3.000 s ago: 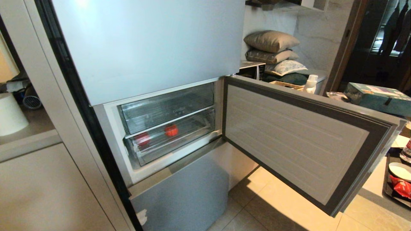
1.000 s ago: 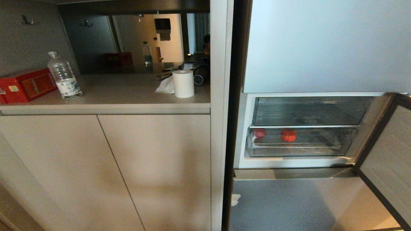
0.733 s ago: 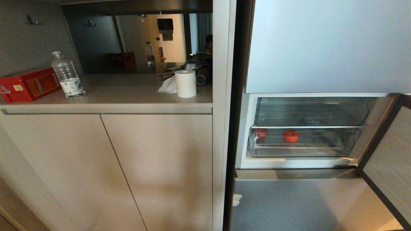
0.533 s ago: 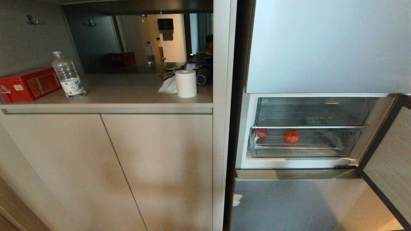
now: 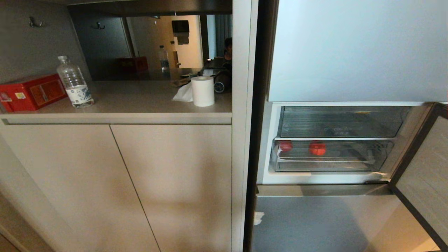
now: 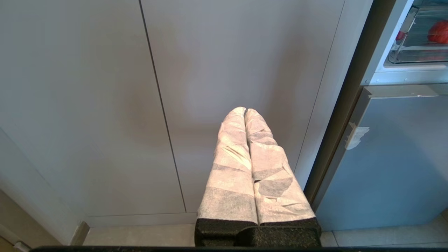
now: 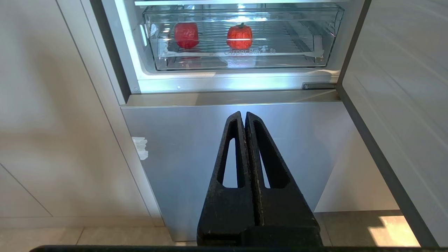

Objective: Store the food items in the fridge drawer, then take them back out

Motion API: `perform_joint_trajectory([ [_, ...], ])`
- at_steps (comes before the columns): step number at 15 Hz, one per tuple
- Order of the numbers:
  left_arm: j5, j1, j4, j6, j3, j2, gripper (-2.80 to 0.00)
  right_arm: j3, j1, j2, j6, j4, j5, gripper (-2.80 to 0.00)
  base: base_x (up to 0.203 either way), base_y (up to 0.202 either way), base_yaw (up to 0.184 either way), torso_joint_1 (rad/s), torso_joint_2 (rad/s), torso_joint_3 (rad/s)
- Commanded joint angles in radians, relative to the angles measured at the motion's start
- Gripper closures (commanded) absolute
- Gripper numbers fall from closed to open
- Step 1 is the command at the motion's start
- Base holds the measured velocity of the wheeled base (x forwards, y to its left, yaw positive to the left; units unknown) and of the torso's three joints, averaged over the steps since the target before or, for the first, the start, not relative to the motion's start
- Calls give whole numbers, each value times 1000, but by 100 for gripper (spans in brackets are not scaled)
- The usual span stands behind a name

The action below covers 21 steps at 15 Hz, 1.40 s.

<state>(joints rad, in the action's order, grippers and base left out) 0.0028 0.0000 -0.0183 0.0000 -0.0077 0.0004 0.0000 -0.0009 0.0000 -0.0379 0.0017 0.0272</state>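
Looking at: the fridge drawer [image 7: 241, 38], lower of two clear bins behind the open fridge door [image 5: 423, 171]; everything below is placed relative to that drawer.
Food: both red food items sit inside the drawer on its ribbed floor, the round tomato-like one [image 7: 239, 36] near the middle, the lumpier one [image 7: 186, 35] toward the hinge-free end, well apart from each other.
Drawer state: pushed in, tall clear front wall up, so my guess is the "take them back out" half comes next.
Left gripper [image 6: 245, 111]: taped fingers pressed together, nothing held, pointing at the beige cabinet doors [image 6: 105, 87] off to the side of the drawer.
Right gripper [image 7: 243, 114]: black fingers together too, empty, below the drawer and facing the grey lower fridge panel [image 7: 227, 140].
Handling guess: both items look light, glossy and kinda slippery; the round one could roll on those ribs. I'd pinch each across its widest part, gently, since a real tomato would bruise.
Drawer grip: clear plastic looks stiff but smooth, so the top lip of the front wall seems the place to hook it.
Edges: front wall is tall, so items have to go up and over it; the upper bin [image 5: 341, 121] hangs right above.
Room: door edge crowds one side, cabinet the other, open floor in front.
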Motion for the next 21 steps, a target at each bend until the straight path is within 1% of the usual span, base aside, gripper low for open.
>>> perform_joint_trajectory([
  [1, 0, 0, -2, 0, 0, -2, 0, 0, 1, 1, 0, 0, -1, 0, 0, 0, 0, 0, 0, 0],
  [3, 0, 0, 0, 0, 0, -2, 0, 0, -1, 1, 0, 0, -1, 0, 0, 0, 0, -60, 132, 66],
  [11, 0, 0, -1, 0, 0, -2, 0, 0, 0, 1, 0, 0, -1, 0, 0, 0, 0, -164, 348, 176],
  [21, 0, 0, 0, 0, 0, -2, 0, 0, -1, 0, 1, 0, -1, 0, 0, 0, 0, -243, 500, 257],
])
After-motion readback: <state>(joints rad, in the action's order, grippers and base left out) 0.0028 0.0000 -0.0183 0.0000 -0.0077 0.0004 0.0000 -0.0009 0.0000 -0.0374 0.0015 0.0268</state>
